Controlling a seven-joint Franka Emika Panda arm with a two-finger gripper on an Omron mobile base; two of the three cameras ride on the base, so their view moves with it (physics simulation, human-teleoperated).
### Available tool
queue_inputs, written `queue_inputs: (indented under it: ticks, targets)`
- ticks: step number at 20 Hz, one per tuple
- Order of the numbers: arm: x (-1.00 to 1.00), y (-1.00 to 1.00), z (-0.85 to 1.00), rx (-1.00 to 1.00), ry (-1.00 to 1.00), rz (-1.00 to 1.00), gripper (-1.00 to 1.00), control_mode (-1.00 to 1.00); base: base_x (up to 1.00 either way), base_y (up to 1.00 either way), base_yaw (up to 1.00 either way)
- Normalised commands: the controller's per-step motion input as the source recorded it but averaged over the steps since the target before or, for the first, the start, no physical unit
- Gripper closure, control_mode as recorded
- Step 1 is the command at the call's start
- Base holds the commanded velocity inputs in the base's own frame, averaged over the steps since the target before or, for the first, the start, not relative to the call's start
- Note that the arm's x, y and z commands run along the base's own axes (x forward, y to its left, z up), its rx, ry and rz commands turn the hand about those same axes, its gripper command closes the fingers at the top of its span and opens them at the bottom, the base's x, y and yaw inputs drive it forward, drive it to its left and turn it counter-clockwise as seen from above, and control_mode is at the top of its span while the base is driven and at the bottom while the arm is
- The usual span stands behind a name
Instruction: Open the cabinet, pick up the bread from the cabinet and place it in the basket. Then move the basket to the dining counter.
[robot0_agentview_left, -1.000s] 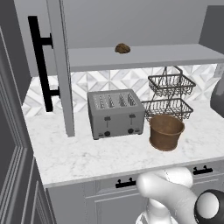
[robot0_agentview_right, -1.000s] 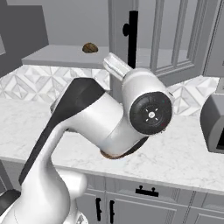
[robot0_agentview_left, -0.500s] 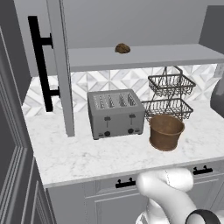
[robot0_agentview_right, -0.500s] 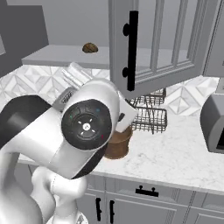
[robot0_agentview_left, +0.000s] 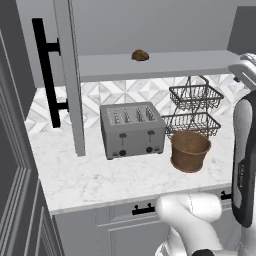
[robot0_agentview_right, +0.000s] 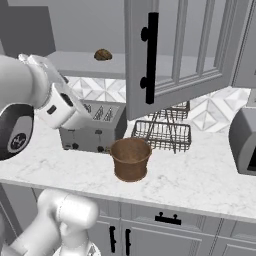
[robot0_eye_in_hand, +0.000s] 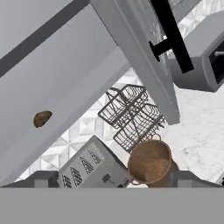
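The grey cabinet (robot0_agentview_left: 150, 65) stands open, both glass-paned doors swung out, black bar handles (robot0_agentview_right: 151, 57) showing. On its shelf lies the small brown bread (robot0_agentview_left: 140, 55) (robot0_agentview_right: 103, 54), seen at the left in the hand view (robot0_eye_in_hand: 42, 118). The round brown basket (robot0_agentview_left: 189, 150) (robot0_agentview_right: 130, 158) (robot0_eye_in_hand: 151, 161) stands empty on the marble worktop, right of the toaster. My gripper (robot0_eye_in_hand: 113, 183) is open with nothing between its widely spaced fingertips (robot0_eye_in_hand: 41, 179), held back from the shelf and above the toaster. The dining counter is out of view.
A grey four-slot toaster (robot0_agentview_left: 132, 130) (robot0_agentview_right: 92, 127) sits under the shelf. The black two-tier wire rack (robot0_agentview_left: 195, 107) (robot0_agentview_right: 162, 132) stands behind the basket. A grey appliance (robot0_agentview_right: 245, 142) is at the far right. The open right door (robot0_eye_in_hand: 144, 57) hangs close to my hand.
My arm has swung away from the middle of the right base view to its left side, uncovering the basket. Bread, basket and doors have not moved.
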Motion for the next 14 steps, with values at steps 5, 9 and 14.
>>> queue_inputs:
  ticks: [5, 9, 14]
  targets:
    - [0.9, 0.89, -0.06, 0.16, 0.0, -0.46, -1.0, -1.0, 0.0, 0.0, 0.0]
    - [0.99, 0.25, -0.23, 0.18, -0.09, -0.52, -1.0, -1.0, 0.0, 0.0, 0.0]
    - [0.52, -0.2, -0.07, 0.23, -0.23, -0.52, -1.0, -1.0, 0.0, 0.0, 0.0]
